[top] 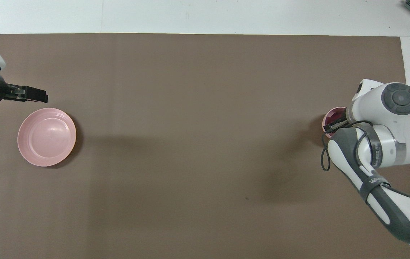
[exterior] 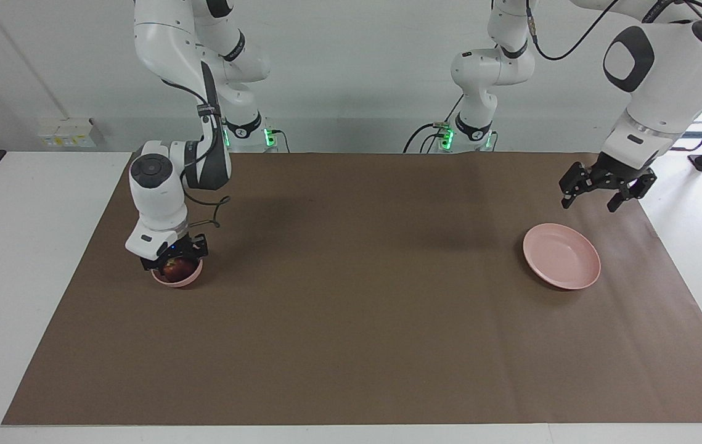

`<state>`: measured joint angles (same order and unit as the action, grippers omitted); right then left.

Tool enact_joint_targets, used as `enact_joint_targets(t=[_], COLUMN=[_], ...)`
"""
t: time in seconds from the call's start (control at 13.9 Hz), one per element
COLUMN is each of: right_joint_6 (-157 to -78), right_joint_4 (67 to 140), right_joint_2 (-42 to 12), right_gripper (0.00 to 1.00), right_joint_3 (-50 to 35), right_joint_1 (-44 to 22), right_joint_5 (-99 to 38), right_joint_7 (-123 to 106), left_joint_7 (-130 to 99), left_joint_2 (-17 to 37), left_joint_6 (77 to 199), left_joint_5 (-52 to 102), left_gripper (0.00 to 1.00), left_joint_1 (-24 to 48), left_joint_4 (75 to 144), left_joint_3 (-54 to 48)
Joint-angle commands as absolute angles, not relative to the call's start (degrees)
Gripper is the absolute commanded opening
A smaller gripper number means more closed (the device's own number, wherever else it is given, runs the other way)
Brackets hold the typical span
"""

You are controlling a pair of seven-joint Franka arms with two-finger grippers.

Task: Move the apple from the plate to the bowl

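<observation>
The right claw (exterior: 173,264) grips the apple (exterior: 178,268) inside the bowl (exterior: 179,280), while the left claw (exterior: 603,194) hangs wide open at the plate's (exterior: 563,271) one o'clock.

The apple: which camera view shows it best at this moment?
The facing view: the apple shows red in the bowl, under the right end effector. In the overhead view the right arm covers most of the bowl; only a dark red sliver shows.

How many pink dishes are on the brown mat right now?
2. The plate lies bare toward the left arm's end of the table. The bowl sits toward the right arm's end, with the apple in it under the right claw.
</observation>
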<state>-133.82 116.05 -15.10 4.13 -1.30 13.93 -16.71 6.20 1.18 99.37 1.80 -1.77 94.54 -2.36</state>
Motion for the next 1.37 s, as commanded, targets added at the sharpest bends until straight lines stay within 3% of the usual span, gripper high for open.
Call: enact_joint_targets(t=[0.0,0.29,0.36,0.43,0.5,0.65,1.01,1.29], right_joint_6=[-135.17,-135.18,-135.18,-135.18,-135.26,-135.26,-134.3,-130.53], right_joint_4=[116.63,116.89,116.89,116.89,116.89,116.81,115.93,112.6], right_joint_2=[-14.85,-15.03,-15.12,-15.12,-15.2,-15.21,-14.94,-10.47], right_gripper=[0.0,0.02,0.34,0.5,0.6,0.98,1.0,1.0], right_joint_3=[3.78,3.78,3.78,3.78,3.78,3.78,3.78,3.78], right_joint_1=[-0.88,-0.53,-0.44,-0.44,-0.44,-0.18,0.0,-0.09], right_joint_5=[15.38,15.29,15.29,15.21,14.94,14.59,14.5,7.49], right_joint_7=[-15.47,-15.38,-15.38,-15.38,-15.38,-14.94,-13.8,-14.41], left_joint_7=[3.17,3.34,3.25,3.34,3.25,3.34,3.34,3.34], left_joint_2=[-1.67,-2.11,-2.11,-2.02,-2.11,-2.02,-2.02,-2.11], left_joint_6=[93.8,91.23,91.4,91.23,90.88,91.05,91.05,91.05], left_joint_5=[0.53,0.53,0.53,0.61,0.79,0.79,0.88,0.88], left_gripper=[1.0,1.0,1.0,1.0,1.0,1.0,1.0,1.0], left_joint_1=[-0.79,-0.79,-0.79,-0.88,-1.05,-1.49,-1.67,-1.76], left_joint_4=[94.66,94.66,94.66,94.66,94.92,94.75,94.75,94.83], left_joint_3=[-1.76,-1.49,-1.49,-1.49,-1.58,-1.5,-1.49,-1.49])
